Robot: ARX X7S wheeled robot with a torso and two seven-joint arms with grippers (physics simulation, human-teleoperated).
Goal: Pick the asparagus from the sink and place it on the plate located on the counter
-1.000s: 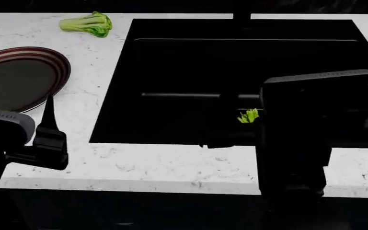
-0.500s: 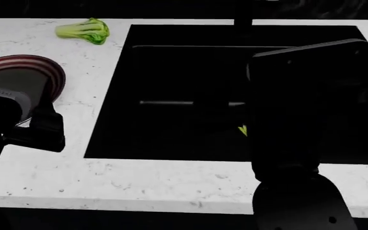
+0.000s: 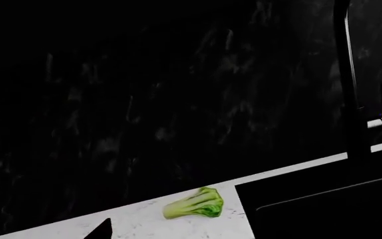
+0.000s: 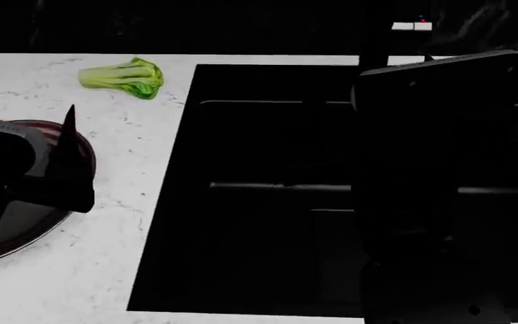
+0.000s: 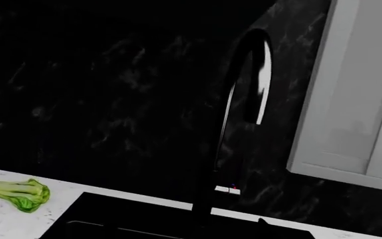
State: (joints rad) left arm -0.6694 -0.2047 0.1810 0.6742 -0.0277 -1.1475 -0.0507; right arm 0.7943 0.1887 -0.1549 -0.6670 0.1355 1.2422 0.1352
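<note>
The asparagus is hidden in every view. The black sink (image 4: 259, 216) fills the middle of the head view, and my right arm (image 4: 448, 175) hangs as a big dark block over its right half. That arm's gripper is lost against the dark basin, so I cannot tell its state. The plate (image 4: 25, 229) with its dark red rim lies on the white counter (image 4: 124, 243) at the left. My left gripper (image 4: 68, 131) hovers over the plate's far right edge, open and empty. Only one of its fingertips (image 3: 102, 230) shows in the left wrist view.
A bok choy (image 4: 124, 77) lies on the counter behind the plate, beside the sink's far left corner. A tall black faucet (image 5: 240, 114) rises behind the sink against the dark wall. A grey cabinet (image 5: 363, 99) hangs to its right.
The head view has closed in on the sink. The asparagus tips beside my right arm one second ago are now covered by it. The left gripper now overlaps the plate's edge.
</note>
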